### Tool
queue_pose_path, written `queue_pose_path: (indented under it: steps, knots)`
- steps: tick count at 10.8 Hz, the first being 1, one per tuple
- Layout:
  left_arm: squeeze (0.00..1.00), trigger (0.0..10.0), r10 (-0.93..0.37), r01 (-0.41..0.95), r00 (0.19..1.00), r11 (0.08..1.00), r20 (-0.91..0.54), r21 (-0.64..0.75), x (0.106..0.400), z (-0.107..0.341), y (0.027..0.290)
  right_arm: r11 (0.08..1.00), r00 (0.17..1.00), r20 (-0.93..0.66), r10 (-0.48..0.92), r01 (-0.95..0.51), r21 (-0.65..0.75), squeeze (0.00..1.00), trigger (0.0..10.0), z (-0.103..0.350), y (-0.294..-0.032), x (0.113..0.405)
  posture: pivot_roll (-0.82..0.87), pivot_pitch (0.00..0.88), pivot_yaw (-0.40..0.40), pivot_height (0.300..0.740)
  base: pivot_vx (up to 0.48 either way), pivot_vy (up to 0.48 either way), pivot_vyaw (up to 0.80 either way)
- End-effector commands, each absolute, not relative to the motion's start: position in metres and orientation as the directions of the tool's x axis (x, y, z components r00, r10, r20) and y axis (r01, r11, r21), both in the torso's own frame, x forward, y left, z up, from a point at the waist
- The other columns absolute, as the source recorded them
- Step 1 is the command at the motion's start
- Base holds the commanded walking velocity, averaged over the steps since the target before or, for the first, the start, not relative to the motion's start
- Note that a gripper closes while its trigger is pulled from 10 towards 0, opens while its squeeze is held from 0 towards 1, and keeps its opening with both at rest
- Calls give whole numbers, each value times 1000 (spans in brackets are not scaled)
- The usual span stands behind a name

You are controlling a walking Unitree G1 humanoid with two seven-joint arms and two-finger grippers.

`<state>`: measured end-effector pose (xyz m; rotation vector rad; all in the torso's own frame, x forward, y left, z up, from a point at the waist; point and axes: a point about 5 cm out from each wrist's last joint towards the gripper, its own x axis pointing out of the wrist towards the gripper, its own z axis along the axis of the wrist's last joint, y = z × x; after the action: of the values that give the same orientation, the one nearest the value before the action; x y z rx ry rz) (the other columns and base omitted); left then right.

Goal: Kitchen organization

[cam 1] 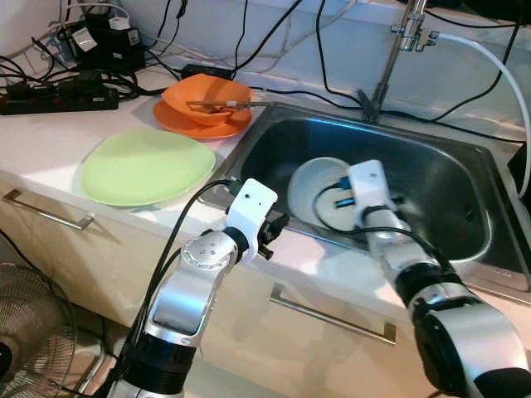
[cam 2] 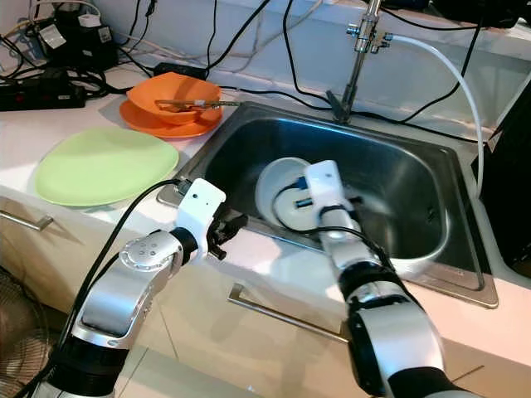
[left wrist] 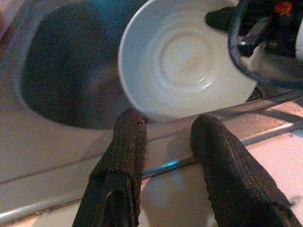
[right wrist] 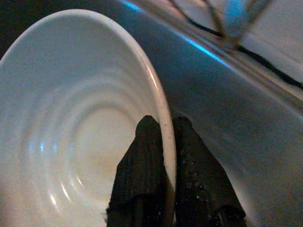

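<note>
A white bowl is tilted up inside the steel sink. My right gripper is shut on the white bowl's rim, one finger inside and one outside. My left gripper is open and holds nothing, hovering over the sink's front rim with the white bowl just beyond its fingertips. On the counter to the left lie a light green plate and an orange bowl stacked on an orange plate, with a utensil in the orange bowl.
A tap with a white hose stands behind the sink. Power strips and black cables crowd the back left of the counter. Drawer handles run below the counter edge. A fan stands on the floor at the lower left.
</note>
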<state>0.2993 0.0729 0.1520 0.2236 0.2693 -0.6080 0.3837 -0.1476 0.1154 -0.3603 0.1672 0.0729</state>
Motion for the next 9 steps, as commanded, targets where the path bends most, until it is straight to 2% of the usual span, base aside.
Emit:
queue_pose_path:
  steps: [1,4,5,6,7,8,9]
  knots:
    - [0,10000,-540,613,748,784,-384,92,295,140,71,917,980,-176,96,-156,-367,0,10000,121,-139,387,272,0,-75,740,0,0,0]
    - [0,10000,-531,608,742,790,-408,79,294,137,73,939,961,-239,143,-208,-275,0,10000,116,-132,386,281,0,-79,740,0,0,0]
    - [0,10000,-530,608,741,790,-413,76,293,137,74,930,951,-267,154,-231,-285,55,10000,113,-131,385,281,0,-78,740,0,0,0]
    - [0,10000,-529,608,740,790,-415,77,293,137,74,928,947,-276,162,-241,-284,333,10000,112,-131,385,282,0,-78,740,0,0,0]
    - [0,10000,-528,608,740,790,-416,79,294,138,74,928,946,-282,158,-240,-284,427,10000,112,-132,385,281,0,-76,740,0,0,0]
    - [0,10000,-527,608,741,790,-416,80,294,138,74,929,944,-291,157,-241,-280,337,10000,111,-132,385,280,0,-77,740,0,0,0]
    - [0,10000,-525,605,743,792,-415,83,294,138,74,924,941,-297,159,-248,-291,0,10000,111,-132,384,280,0,-79,740,0,0,0]
